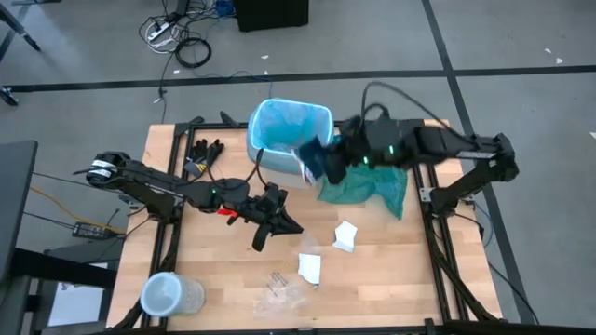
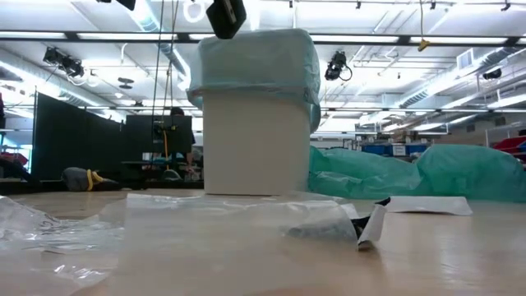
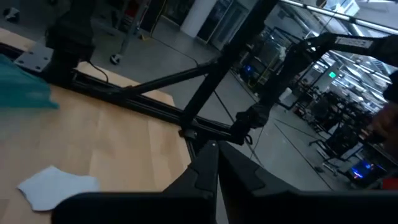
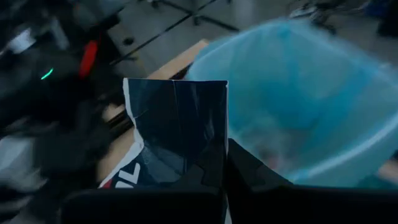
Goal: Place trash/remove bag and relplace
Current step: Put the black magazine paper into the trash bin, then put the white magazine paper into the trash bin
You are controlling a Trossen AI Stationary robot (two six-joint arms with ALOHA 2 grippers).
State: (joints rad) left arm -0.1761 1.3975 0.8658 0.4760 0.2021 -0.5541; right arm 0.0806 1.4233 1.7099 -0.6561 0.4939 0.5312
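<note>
- High view: overhead, looking straight down on the whole table (image 1: 223, 279); the bin (image 1: 289, 138) stands near its far edge.
- Low view: at tabletop height, facing level across the table (image 2: 460, 255) toward the bin (image 2: 256, 144), the room behind it.
- Left wrist view: close, looking past the table's edge (image 3: 124, 143), away from the bin.
- Right wrist view: very close, looking down into the bin's blue liner (image 4: 311, 93).
- The bin appears in the high, low and right wrist views.

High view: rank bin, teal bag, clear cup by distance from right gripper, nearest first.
From the right gripper, shut on the dark wrapper:
1. Bin, beside it at the table's back.
2. Teal bag, just right of it.
3. Clear cup, front-left corner.
</note>
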